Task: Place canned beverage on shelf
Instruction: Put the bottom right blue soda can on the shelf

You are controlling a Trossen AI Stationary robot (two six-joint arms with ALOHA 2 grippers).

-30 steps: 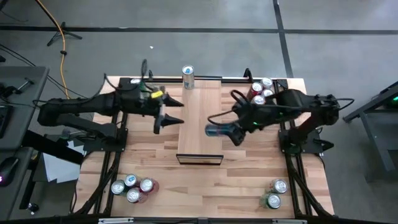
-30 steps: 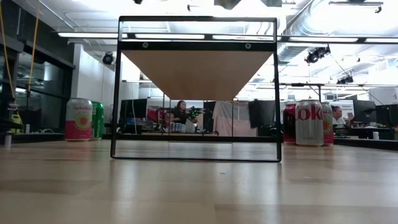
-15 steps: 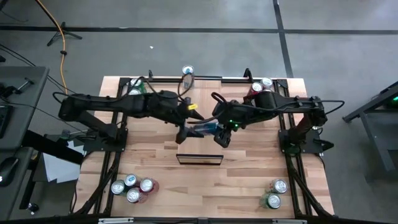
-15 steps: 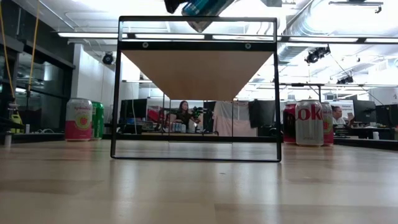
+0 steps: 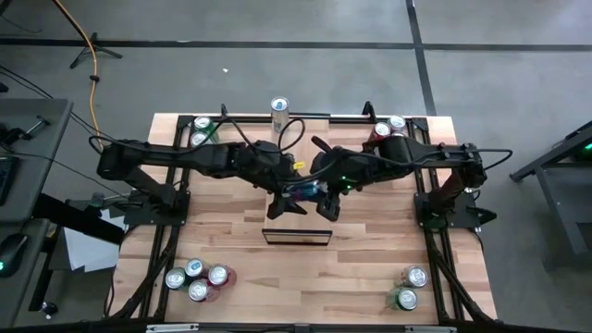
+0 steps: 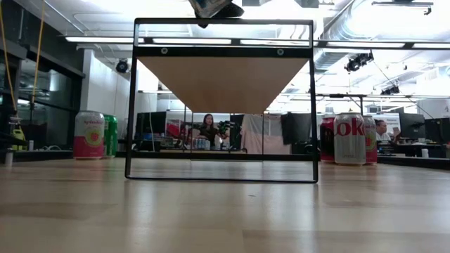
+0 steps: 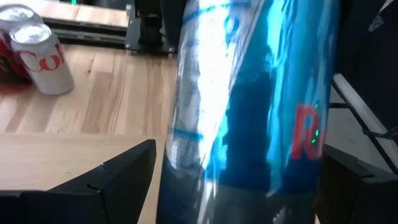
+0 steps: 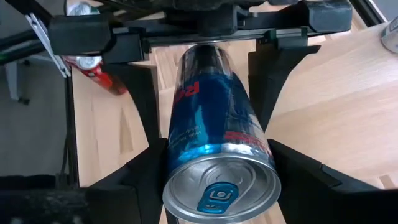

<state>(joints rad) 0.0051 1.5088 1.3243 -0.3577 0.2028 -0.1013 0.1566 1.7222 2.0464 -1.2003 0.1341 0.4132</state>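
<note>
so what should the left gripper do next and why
Probably close the left gripper on the blue can. Its fingers are spread on either side of the can above the shelf, while the right gripper holds it, so this looks like a handover.

Grey concrete floor [image 5: 277, 23] crossed by dark seam lines, with a yellow cable [image 5: 91, 55] trailing at one side. Open workshop beyond: exposed ceiling ductwork [image 6: 351, 31], strip lights [image 6: 91, 39], a seated person [image 6: 206, 128] among distant desks.
</note>
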